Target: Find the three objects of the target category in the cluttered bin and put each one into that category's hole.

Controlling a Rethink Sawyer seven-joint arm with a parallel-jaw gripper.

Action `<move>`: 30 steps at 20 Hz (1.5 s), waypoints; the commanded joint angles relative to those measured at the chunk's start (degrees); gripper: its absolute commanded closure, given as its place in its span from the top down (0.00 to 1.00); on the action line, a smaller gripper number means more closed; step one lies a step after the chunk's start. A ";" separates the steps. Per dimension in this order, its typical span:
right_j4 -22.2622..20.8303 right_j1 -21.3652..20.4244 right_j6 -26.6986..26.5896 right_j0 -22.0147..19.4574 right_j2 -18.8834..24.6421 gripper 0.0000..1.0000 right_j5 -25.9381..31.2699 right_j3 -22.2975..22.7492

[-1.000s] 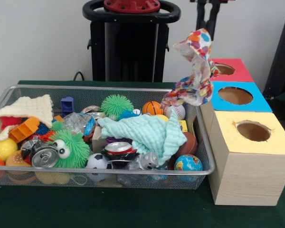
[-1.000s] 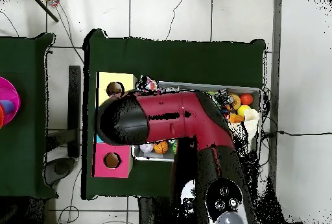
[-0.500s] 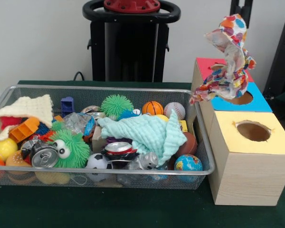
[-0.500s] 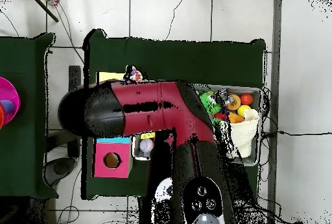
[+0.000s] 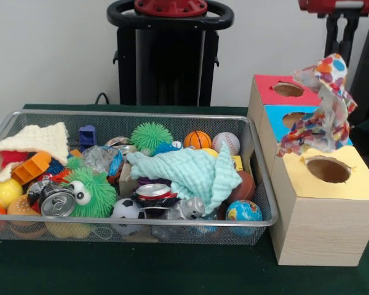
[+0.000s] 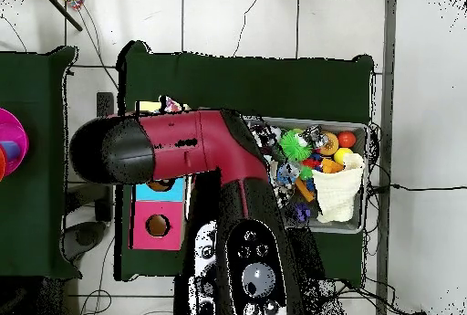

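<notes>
1. First, take the front view. It alone shows you the grasp: the gripper (image 5: 340, 54) comes down at the top right corner, and its dark fingers are pinched on the top of the patterned cloth (image 5: 321, 114).
2. The cloth hangs free in the air, touching no box. Its lower folds dangle over the far edge of the yellow box (image 5: 320, 190), just behind that box's hole (image 5: 328, 170), and they cover part of the blue box (image 5: 273, 120) behind it.
3. You see the red box (image 5: 267, 92) at the far end of the row, with its hole uncovered.
4. The wire bin (image 5: 135, 114) stands to the left of the boxes on the green table (image 5: 111, 270). It is full of clutter: a mint cloth (image 5: 190, 172) lies across the middle and a cream knitted cloth (image 5: 40, 140) sits at the left end, among balls and cans.
5. Now the overhead view. It gives you the arm's pose, which the front view cuts off.
6. The red arm (image 6: 196, 147) rises from the bottom edge and bends sideways. Its black end lies right across the row of boxes and reaches past the table's left edge.
7. The pink box (image 6: 146, 229) and part of the blue box show clear of the arm. The gripper is hidden under it, so from above you cannot tell how the fingers stand.
8. A small coloured scrap at the arm's upper edge may be the cloth (image 6: 171, 104).
9. The bin (image 6: 368, 176) shows on the right, with the cream cloth (image 6: 339, 197) in it.
</notes>
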 commanded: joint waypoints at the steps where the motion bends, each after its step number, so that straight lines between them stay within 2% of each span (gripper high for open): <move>1: 1.55 9.58 12.44 0.25 -0.70 0.00 -7.26 -0.59; 7: 1.49 13.00 12.59 2.54 -2.30 0.00 -9.26 -3.45; 10: 2.87 13.98 10.35 1.99 -0.67 0.00 -9.52 -3.68; 17: 7.02 13.61 8.04 2.25 1.66 0.00 -1.80 -4.97; 21: 7.77 16.04 8.02 2.73 1.42 0.00 -3.49 -6.56; 23: 7.41 16.63 9.10 3.78 -0.17 0.00 -3.51 -7.99; 25: 5.56 16.73 10.59 5.71 -3.68 0.00 -2.20 -10.26; 30: 0.52 19.13 8.80 7.08 -10.11 0.00 -4.24 -15.05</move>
